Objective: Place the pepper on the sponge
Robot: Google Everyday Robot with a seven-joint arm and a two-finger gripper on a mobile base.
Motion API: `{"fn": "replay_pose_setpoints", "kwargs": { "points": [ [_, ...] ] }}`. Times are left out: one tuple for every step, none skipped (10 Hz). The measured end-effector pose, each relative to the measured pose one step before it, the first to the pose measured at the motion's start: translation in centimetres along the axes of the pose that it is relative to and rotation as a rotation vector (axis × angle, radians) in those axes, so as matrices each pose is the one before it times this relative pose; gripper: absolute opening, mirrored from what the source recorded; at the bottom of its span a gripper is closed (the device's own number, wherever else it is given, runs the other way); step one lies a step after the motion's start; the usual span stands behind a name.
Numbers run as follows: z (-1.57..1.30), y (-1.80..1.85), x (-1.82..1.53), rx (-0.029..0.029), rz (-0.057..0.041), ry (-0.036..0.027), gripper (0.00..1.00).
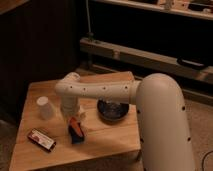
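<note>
Your claw is right at the pepper, by the sponge on the worktop. You cannot tell whether it grips the pepper or not.

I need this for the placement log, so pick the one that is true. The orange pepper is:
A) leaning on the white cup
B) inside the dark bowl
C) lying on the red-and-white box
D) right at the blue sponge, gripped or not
D: the pepper shows as an orange streak right at the sponge, close to the gripper, though you cannot tell whether it is gripped, and apart from the bowl, the cup and the box.
</note>
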Motion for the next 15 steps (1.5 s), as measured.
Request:
{"fn": "replay_pose_setpoints", "kwargs": {
  "points": [
    [0.204,-0.269,0.005,0.00069,-0.00584,-0.00291,0.07],
    [0.170,-0.224,-0.040,0.00317,-0.01839,0.00110,0.07],
    [0.080,-0.015,-0.236,0.00068,-0.01755,0.00204,0.07],
    [0.074,-0.193,-0.251,0.00000,-0.02139,0.00382,0.07],
    [0.101,0.001,-0.311,-0.00090,-0.01337,0.00209,0.07],
    [0.072,0.074,-0.348,0.00003,-0.01067,0.00424,0.07],
    [0.028,0.003,-0.186,-0.00046,-0.00740,0.00375,0.07],
    [0.067,0.082,-0.140,0.00056,-0.00331,0.00212,0.07],
    [0.042,0.033,-0.111,0.00260,-0.00633,0.00316,0.07],
    [0.176,-0.044,-0.051,0.00136,-0.00543,-0.00152,0.07],
    [0.116,-0.166,0.027,0.00093,-0.00972,0.00026,0.07],
    [0.159,-0.083,-0.020,-0.00119,-0.00880,-0.00039,0.07],
    [0.166,-0.139,-0.013,-0.00174,-0.01169,0.00038,0.07],
    [0.110,-0.045,-0.039,-0.00093,-0.00726,-0.00016,0.07],
    [0.066,-0.004,-0.043,-0.00062,-0.00502,-0.00048,0.07]
  ]
}}
